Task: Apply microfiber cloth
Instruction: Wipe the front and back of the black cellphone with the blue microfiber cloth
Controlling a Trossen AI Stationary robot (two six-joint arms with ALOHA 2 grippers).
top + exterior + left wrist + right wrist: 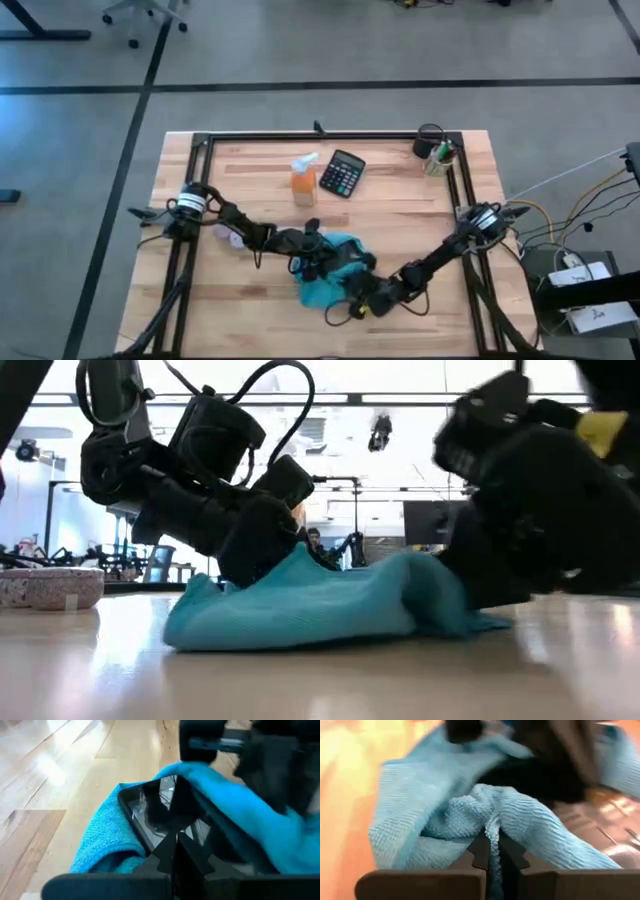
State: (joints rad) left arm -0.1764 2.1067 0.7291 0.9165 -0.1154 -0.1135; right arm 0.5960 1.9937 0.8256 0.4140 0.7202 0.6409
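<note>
My left pincer (175, 851) pinches a dark glossy slab (150, 815) at the microfiber cloth (335, 268)'s nine o'clock edge, near the table (400, 215)'s front. My right pincer (492, 851), at four o'clock, clamps a cloth fold.

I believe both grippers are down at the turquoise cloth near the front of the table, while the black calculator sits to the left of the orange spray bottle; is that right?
Not quite: in the high view the black calculator sits to the right of the orange spray bottle. The rest holds: left gripper and right gripper are down at the turquoise cloth.
</note>
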